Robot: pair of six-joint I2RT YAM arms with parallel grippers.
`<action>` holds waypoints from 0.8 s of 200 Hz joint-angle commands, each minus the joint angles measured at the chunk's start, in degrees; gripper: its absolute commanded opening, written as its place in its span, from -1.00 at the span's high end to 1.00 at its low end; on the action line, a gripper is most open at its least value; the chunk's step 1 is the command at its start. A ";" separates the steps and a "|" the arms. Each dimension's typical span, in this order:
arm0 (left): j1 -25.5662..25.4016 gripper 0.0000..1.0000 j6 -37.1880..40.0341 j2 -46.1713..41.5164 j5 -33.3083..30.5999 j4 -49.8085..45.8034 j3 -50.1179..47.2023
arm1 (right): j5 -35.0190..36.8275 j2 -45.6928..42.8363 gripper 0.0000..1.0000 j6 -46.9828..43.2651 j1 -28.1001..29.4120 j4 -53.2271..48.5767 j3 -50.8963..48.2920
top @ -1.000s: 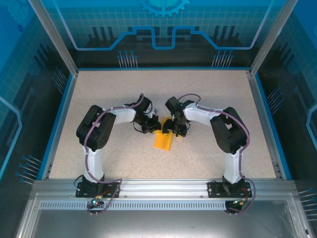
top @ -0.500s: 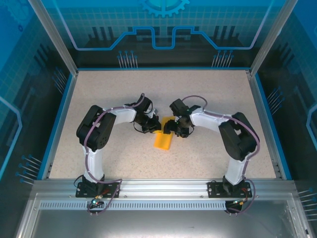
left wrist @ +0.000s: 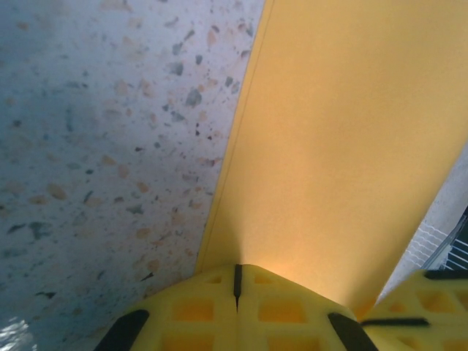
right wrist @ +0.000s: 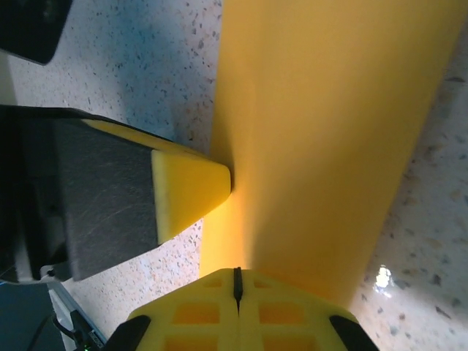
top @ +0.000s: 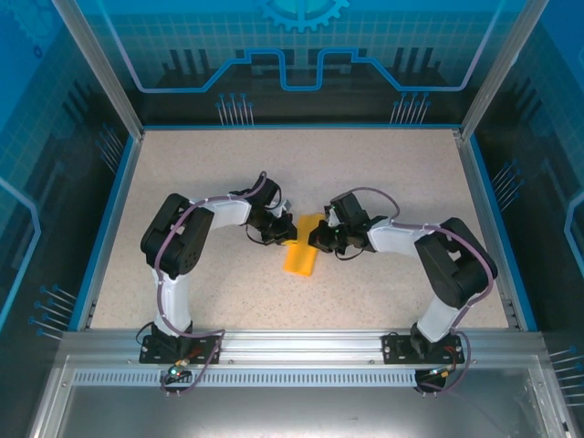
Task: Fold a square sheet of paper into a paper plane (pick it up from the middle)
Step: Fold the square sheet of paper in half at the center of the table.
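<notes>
The thin orange-yellow paper sheet (top: 300, 256), folded into a narrow strip, is lying at the centre of the speckled beige table (top: 201, 173); its 10 o'clock edge is being touched by the clenched left gripper (top: 281, 234), its 2 o'clock edge by the clenched right gripper (top: 319, 241); whether paper is being nipped cannot be told; a crease is seemingly being set; next, a corner is needing to be lifted toward the centre line.

Table (top: 182, 173) is pale w/ lots of tiny dark & brown specks. Thin blue strip (top: 301, 127) runs round its edge. Blue walls all round; back wall (top: 411, 46) has a cog pic (top: 302, 11) at top. Shiny metal rail (top: 301, 342) on near side.
</notes>
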 commanded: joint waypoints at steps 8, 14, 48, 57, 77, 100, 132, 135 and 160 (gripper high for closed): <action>-0.64 1.00 1.51 3.91 -5.95 -4.64 -0.62 | -1.97 0.67 1.00 1.34 0.35 4.60 -1.67; -0.64 1.00 1.53 3.99 -5.96 -4.61 -0.62 | -1.93 0.54 1.00 1.25 0.26 4.65 -1.92; -0.71 1.00 1.43 4.31 -5.87 -4.73 -0.27 | -0.91 0.46 1.00 0.19 -0.28 3.39 -3.58; -0.71 1.00 1.41 4.29 -5.91 -4.77 -0.27 | -1.15 0.76 1.00 0.20 -0.48 4.27 -4.23; -0.72 1.00 1.47 4.42 -6.02 -4.82 -0.36 | -1.48 1.84 1.00 0.18 -0.77 5.56 -5.59; -0.79 1.00 1.53 4.51 -5.97 -4.91 -0.40 | -1.43 2.66 1.00 -0.11 -0.88 7.10 -7.26; -0.80 1.00 1.54 4.60 -6.09 -5.02 -0.52 | 0.38 3.66 1.00 -1.78 -1.12 5.17 -8.19; -0.80 1.00 1.56 4.60 -6.05 -5.01 -0.53 | 0.56 3.76 1.00 -1.89 -1.04 4.92 -8.19; -0.80 1.00 1.67 4.61 -6.25 -5.12 -0.62 | 0.38 2.91 1.00 -1.77 -1.04 5.99 -8.94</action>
